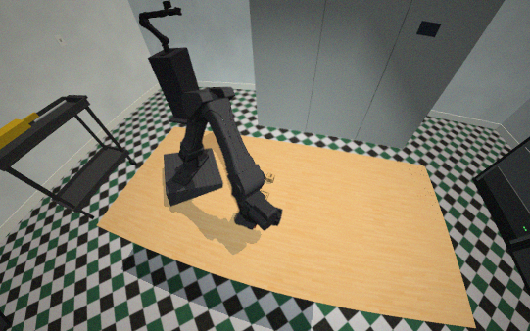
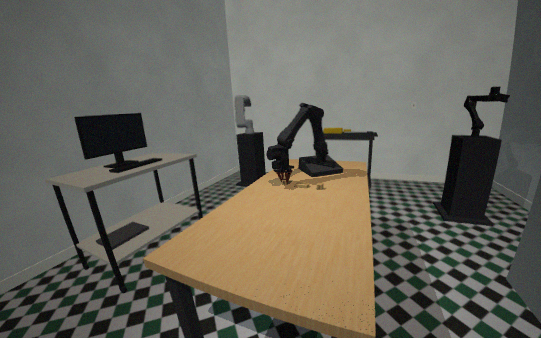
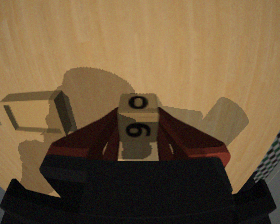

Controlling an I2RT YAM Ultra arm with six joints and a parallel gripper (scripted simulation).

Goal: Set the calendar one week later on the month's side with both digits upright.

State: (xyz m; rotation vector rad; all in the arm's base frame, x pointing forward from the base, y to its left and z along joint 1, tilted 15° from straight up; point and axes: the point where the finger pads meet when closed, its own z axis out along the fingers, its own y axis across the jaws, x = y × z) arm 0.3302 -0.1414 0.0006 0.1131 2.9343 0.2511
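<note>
My gripper [image 3: 138,113] [image 2: 285,182] is shut on a pale digit cube [image 3: 138,120], with one red finger on each side. The cube's far face shows a 0 and its nearer face a 6 or 9, both turned sideways in the wrist view. The tray [image 3: 64,113] [image 2: 302,186] stands apart to the left in the wrist view, with no cube inside it. Another small block [image 1: 269,178] [image 2: 320,187] stands beyond the tray; its markings are too small to read. The top view hides the held cube behind the arm. The height of the held cube above the table is hard to tell.
The wooden table [image 1: 362,220] [image 2: 290,240] bears the arm's dark base [image 1: 193,178] [image 2: 320,166]. A dark sliver at the wrist view's left edge is cut off. The table's edge and checkered floor show at the wrist view's right.
</note>
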